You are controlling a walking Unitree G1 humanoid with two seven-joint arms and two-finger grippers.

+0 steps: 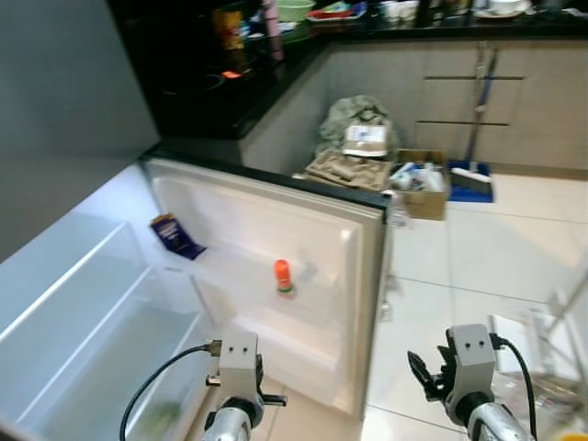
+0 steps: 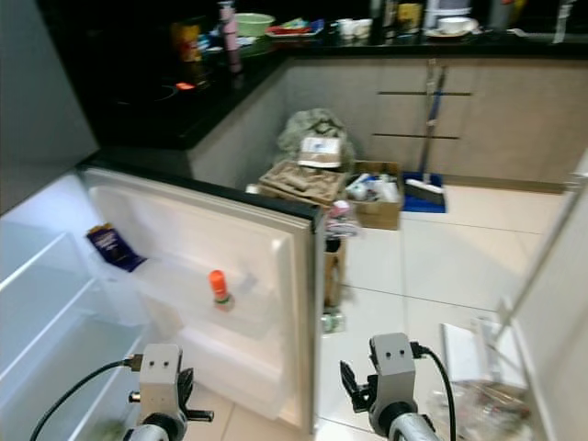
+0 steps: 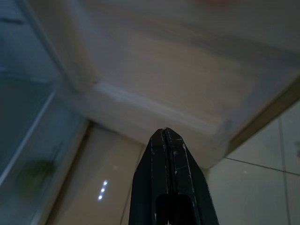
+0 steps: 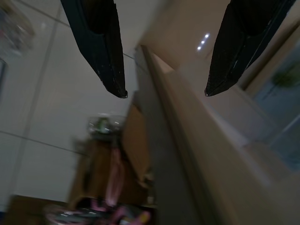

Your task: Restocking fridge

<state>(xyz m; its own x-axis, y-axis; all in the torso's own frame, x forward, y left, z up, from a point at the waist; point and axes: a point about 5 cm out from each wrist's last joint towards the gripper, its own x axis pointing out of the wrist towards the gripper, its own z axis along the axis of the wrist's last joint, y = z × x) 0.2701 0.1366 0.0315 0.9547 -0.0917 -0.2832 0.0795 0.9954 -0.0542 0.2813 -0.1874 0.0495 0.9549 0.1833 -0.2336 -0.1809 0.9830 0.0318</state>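
Fridge door [image 1: 276, 230] is open, so access is done. On its shelf: an orange-capped bottle [image 1: 283, 276] mid-shelf and a blue packet [image 1: 175, 234] at the hinge end. The fridge shelves [image 1: 83, 312] look nearly bare, so you've most restocking left. Left gripper [image 3: 165, 136]: jaws closed, holding nothing. Right gripper [image 4: 164, 91]: jaws open, empty, by the door's free edge.

Both eye views looked forward and down from the head onto the open fridge door [image 1: 276, 248], the tiled floor [image 1: 496, 248] and the dark counter [image 1: 230, 92] at the far edge, sharing nearly the same scene (the right eye's framing sat slightly further right). The left wrist view peered along the pressed-together left claw [image 3: 165, 133], close to the door's lower corner and the floor. The right wrist view looked between the spread fingers of the right claw [image 4: 164, 93], near the door's outer edge.
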